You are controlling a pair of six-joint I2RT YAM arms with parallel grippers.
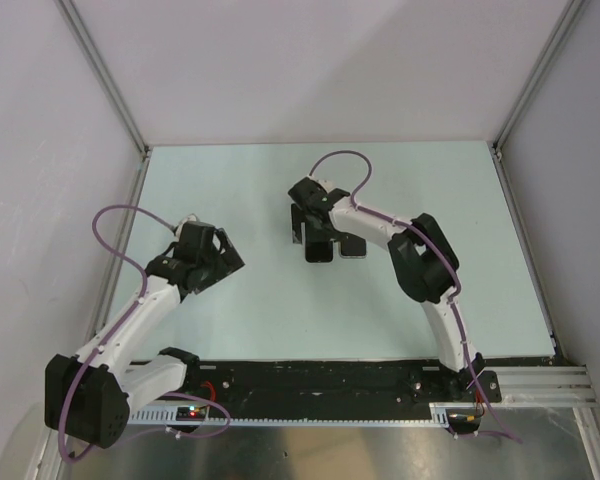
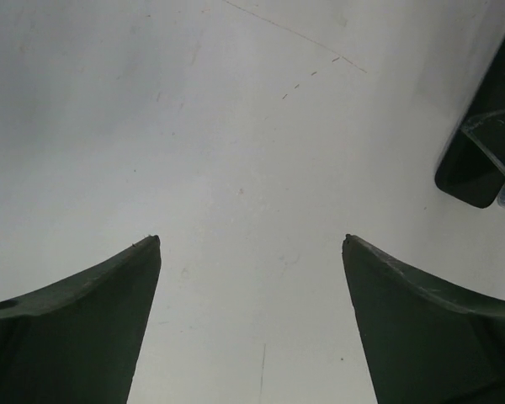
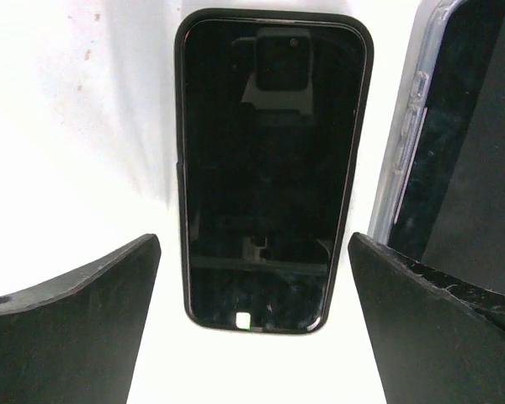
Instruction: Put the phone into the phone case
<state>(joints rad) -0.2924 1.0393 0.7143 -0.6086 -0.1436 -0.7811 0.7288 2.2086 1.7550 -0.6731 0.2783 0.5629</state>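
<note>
Jaws on my right arm [image 1: 380, 222] stand released, the two dark fingers [image 3: 76, 324] spread wide with nothing held between them. My left jaws are likewise released and empty, hovering over bare tabletop [image 1: 230, 180].

From the right wrist, the phone [image 3: 273, 168] lies flat and screen up, straight ahead of the right jaws and centred on the gap between the fingers. Its long axis runs directly away from me, so the fingers sit either side of its narrow width. I judge that a straight descent and squeeze would take it across its short sides, with no turn of the wrist.

The phone case [image 3: 401, 147] lies just beside the phone, on its right in that view, with its clear rim parallel to the phone's long edge. I cannot tell whether the two touch. Part of the case is hidden behind my right finger.

My right arm is plainly the nearer one, hanging right over both things near the middle of the tabletop. My left arm [image 1: 145, 300] is well apart to the left, and its wrist view catches only a dark shape with a clear edge at the far right border.

I count one phone, one phone case, and nothing else loose on the tabletop. The phone is not yet in the case
</note>
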